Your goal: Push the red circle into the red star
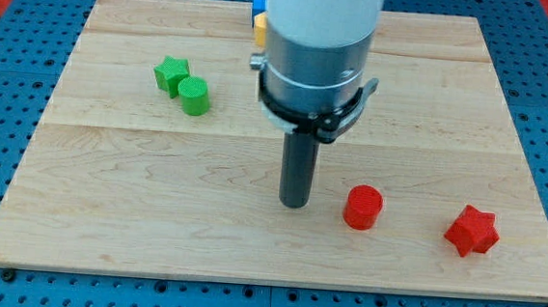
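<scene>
The red circle [362,207] is a short red cylinder standing on the wooden board [154,213] at the lower right. The red star [471,231] lies further to the view's right, a clear gap away from the circle. My tip [295,204] is the lower end of the dark rod, resting on the board just to the left of the red circle, a small gap apart from it. The tip, the circle and the star lie roughly in one line from left to right.
A green star [170,73] and a green circle [194,96] touch each other at the upper left. A blue block [258,4] and a yellow block [260,25] show partly behind the arm's grey body [318,50] at the top edge.
</scene>
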